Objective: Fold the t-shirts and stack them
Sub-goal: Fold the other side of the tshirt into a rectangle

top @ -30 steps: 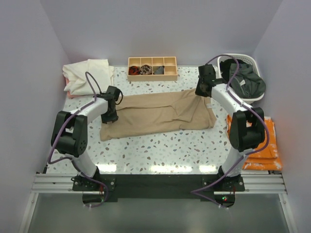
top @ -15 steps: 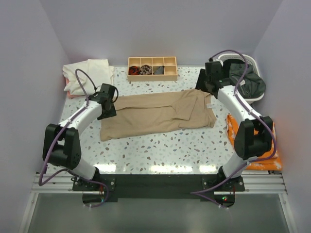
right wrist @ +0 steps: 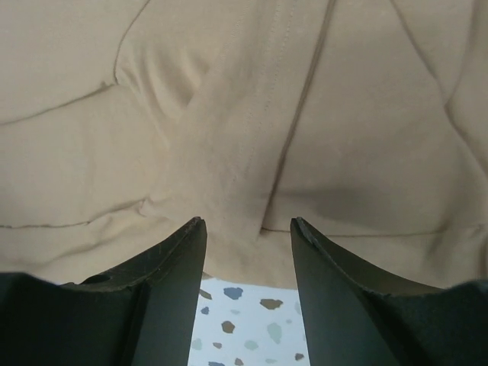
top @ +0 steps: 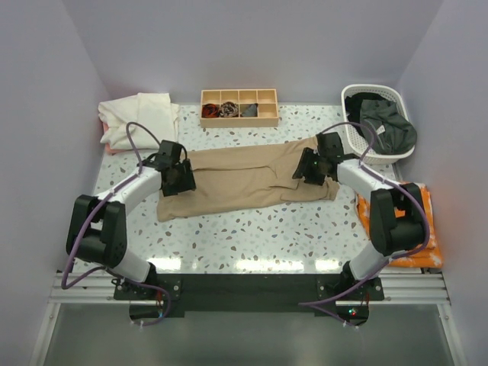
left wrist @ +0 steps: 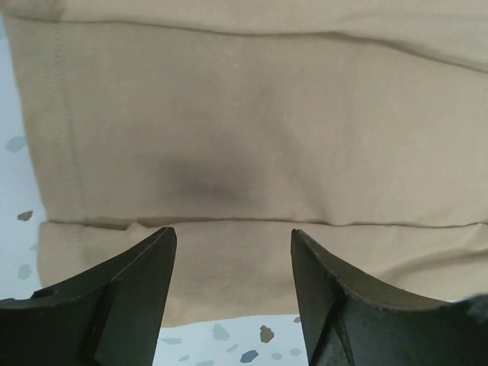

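Locate the tan shirt [top: 248, 179] at the middle of the speckled surface [top: 252, 229]. It lies flat, folded lengthwise into a long band that runs from left to right. Its right end is broader and more creased than its left.

Check the left pincer [top: 182, 180]. It sits over the left end of the tan shirt. In the left wrist view its fingers [left wrist: 114, 297] stand wide apart with bare cloth between them. A stitched hem runs down the left side of that view, and a fold edge crosses just ahead of the tips. No cloth is clasped.

Check the right pincer [top: 308, 169]. It sits over the right end of the same shirt. In the right wrist view its fingers [right wrist: 164, 282] also stand apart, with their tips at the near edge of the cloth. Overlapping folds and a stitched seam lie between them, and the speckled surface shows just below that edge. No cloth is clasped here either. You cannot tell from these views whether either pair of tips touches the cloth.

Note the other items:
- A cream shirt [top: 141, 114] lies bundled at the far left corner.
- A wooden tray [top: 239, 120] with small dark items stands at the far edge.
- A white basket [top: 379, 89] at the far right holds a dark shirt [top: 385, 126].
- An orange cloth [top: 427, 236] lies at the right edge, partly hidden by the right arm.
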Robot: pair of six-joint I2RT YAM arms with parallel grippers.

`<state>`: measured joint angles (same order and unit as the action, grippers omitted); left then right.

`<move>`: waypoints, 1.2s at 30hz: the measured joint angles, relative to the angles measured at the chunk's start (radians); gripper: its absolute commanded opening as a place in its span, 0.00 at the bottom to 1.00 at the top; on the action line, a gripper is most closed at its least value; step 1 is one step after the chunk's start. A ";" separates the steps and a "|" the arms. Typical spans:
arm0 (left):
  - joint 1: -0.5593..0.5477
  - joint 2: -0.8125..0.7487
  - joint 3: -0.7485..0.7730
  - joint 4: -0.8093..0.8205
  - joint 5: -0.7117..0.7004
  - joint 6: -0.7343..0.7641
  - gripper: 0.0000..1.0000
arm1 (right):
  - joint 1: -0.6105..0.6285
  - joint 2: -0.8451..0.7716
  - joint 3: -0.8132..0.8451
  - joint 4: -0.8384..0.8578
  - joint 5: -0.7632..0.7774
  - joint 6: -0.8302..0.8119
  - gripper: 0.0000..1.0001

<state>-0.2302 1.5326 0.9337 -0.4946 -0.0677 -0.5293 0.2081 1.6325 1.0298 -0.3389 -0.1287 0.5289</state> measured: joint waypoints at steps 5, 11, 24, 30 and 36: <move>-0.006 0.008 -0.007 0.047 0.047 -0.001 0.73 | 0.000 0.049 -0.029 0.101 -0.074 0.046 0.50; -0.007 0.019 -0.015 0.061 0.066 0.000 0.73 | 0.000 0.102 -0.030 0.140 -0.099 0.067 0.50; -0.007 0.046 -0.016 0.062 0.072 0.000 0.73 | 0.000 0.016 -0.067 0.114 -0.058 0.062 0.49; -0.007 0.051 -0.016 0.065 0.072 0.000 0.73 | 0.000 0.009 -0.097 0.116 -0.052 0.064 0.47; -0.007 0.056 -0.016 0.068 0.072 0.001 0.74 | 0.000 0.027 -0.098 0.136 -0.058 0.065 0.33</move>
<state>-0.2371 1.5887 0.9180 -0.4263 0.0048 -0.5285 0.2081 1.6600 0.9314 -0.2028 -0.1871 0.5941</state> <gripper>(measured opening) 0.733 0.393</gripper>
